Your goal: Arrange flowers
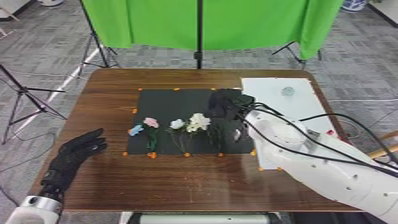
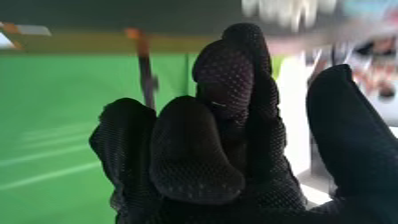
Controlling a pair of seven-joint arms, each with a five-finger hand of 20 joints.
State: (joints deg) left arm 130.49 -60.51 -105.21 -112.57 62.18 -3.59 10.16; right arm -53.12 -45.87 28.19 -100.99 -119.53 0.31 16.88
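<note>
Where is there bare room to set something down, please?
The brown table is bare between the black mat and the near edge, as is the mat's far-left part. It is crowded around the flowers and right hand.

In the head view, has a white left arm [image 1: 34, 212] at lower left, with a grey band near the wrist, and wears black fabric over the left hand [image 1: 82, 146]. Carries loose black cables [image 1: 333, 114] along the rounded white right arm [image 1: 333, 176], dotted with small dark spots, at lower right. Wears black on the right hand [image 1: 226, 103] too: in the right wrist view, fine mesh, with pale dots on one finger [image 2: 229, 82].
</note>
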